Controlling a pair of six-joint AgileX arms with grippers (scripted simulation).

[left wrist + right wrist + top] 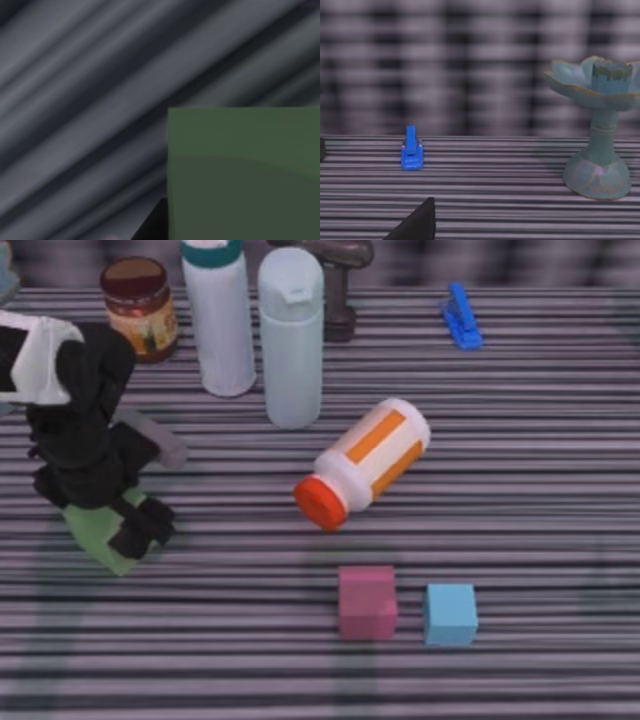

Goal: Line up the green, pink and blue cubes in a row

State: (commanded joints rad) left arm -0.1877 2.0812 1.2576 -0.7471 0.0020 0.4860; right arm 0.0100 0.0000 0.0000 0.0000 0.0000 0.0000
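Top view: left gripper down on the green cube

Top view has the left gripper (125, 525) low over the green cube (97, 532) at the left side of the striped surface (520, 490), black fingers (150, 523) straddling the cube's right end. It looks like a pinch, but the arm hides the contact, so I cannot tell for sure whether the fingers are clamped on it or merely around it. Left wrist view has its lower right part filled by the green cube (240, 175) right up against the lens, stripes running behind it.

Over at the near middle, the pink cube (366, 602) and the blue cube (450, 614) sit just beside each other, apart by a narrow gap, pink on the left. The green one is well apart from both, farther left.

Behind the pink cube lies a white pill bottle (365, 462) with an orange cap, tipped on its side. At the far edge stand a jar (140, 308), a white bottle (219, 318) and a pale bottle (291, 338); a blue clip (462, 316) lies far right.

Right wrist view shows the blue clip (411, 149) and a teal candlestick (598, 130); the right gripper's fingers cannot be judged.
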